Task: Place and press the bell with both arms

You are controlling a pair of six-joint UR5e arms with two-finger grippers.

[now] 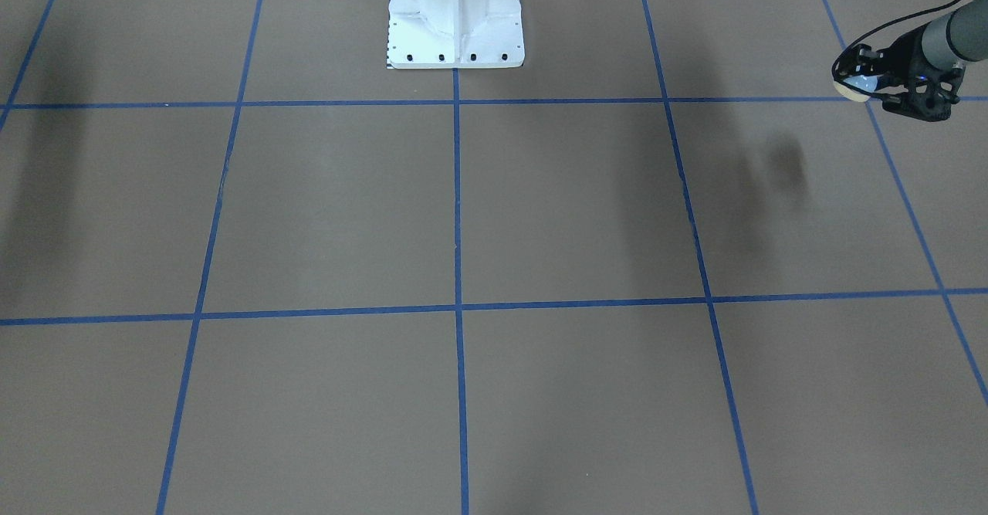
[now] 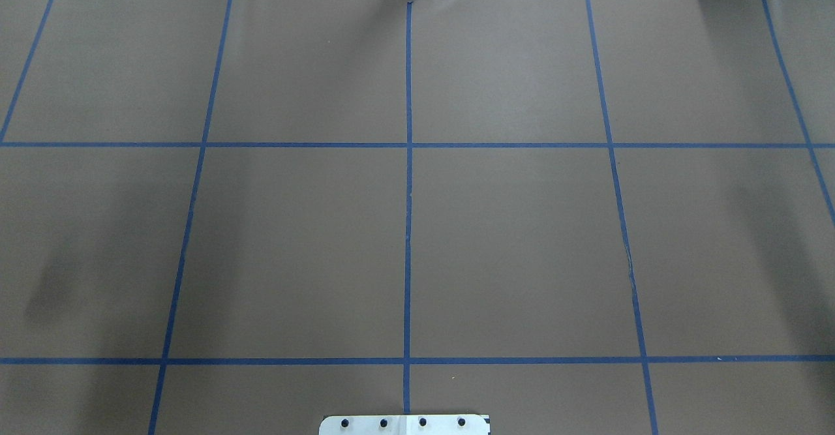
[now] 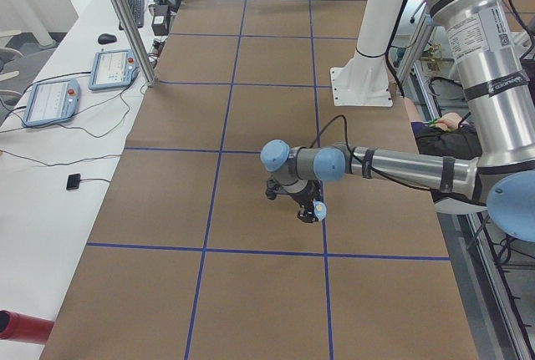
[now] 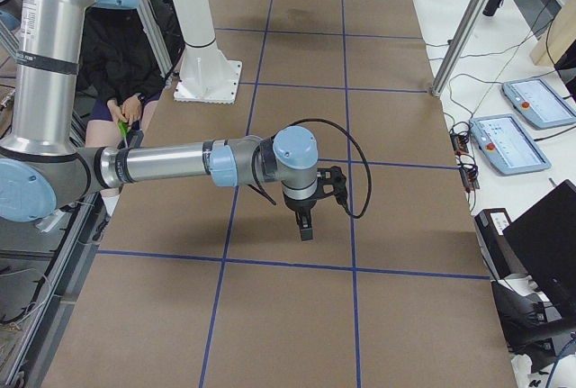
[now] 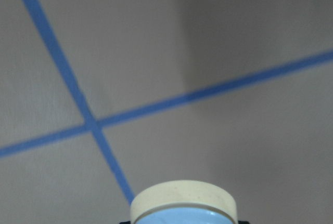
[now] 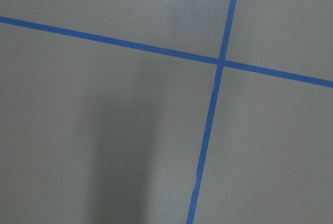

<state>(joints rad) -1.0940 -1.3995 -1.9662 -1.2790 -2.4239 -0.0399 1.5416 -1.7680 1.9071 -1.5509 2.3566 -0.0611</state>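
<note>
Brown paper table (image 2: pixel 522 239), gridded with blue tape (image 2: pixel 408 226). The left gripper (image 1: pixel 871 84) is clamped on the bell (image 1: pixel 858 84), which sits between its 2 fingers, lifted off the paper. To place it well, I'd lower it level until the base ring lies flat beneath the fingers, then let go. The right gripper (image 4: pixel 306 224) hangs well apart; its opening cannot be told. The white pedestal (image 1: pixel 455 21) stands well away from both grippers; 2 pendants (image 3: pixel 110 69) lie on the side bench.

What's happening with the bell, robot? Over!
Left gripper shut on bell, off the table. Right gripper: open or shut, cannot tell. Only taped brown table below bell.
</note>
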